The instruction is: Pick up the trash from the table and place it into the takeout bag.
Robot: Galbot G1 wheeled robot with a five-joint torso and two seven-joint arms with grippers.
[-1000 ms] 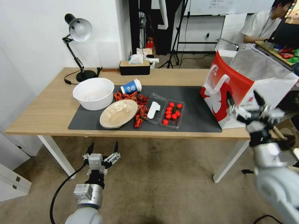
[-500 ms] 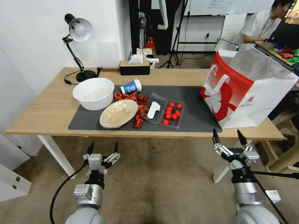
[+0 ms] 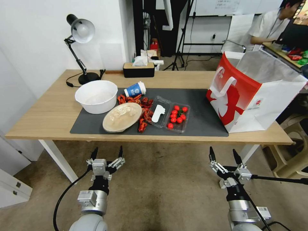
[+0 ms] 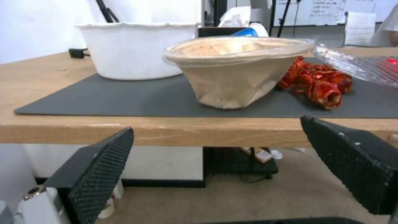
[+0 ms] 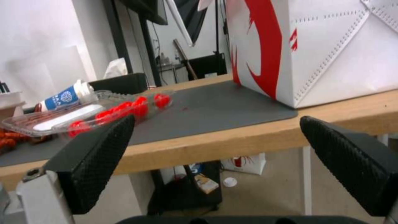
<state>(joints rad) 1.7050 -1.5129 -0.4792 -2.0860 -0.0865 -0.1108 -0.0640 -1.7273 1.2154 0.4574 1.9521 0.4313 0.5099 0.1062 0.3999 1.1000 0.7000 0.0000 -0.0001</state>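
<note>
A long light-wood surface (image 3: 48, 118) carries a boxy red-and-white paper takeout bag (image 3: 247, 96) at its right end and litter, led by a tan paper bowl (image 3: 122, 117), left of centre. Both pincers hang below its front edge, empty, jaws wide: the left pincer (image 3: 106, 153) is nearer the bowl, the right pincer (image 3: 224, 155) nearer the bag. The left wrist view shows the bowl's tapering side (the head view shows mainly its rim).

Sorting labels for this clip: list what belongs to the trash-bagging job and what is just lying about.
Job: takeout bag; blue-and-white paper cup; tan lidded bowl; red scraps; clear tomato tray; table.
Lying about: desk lamp; tissue box.
</note>
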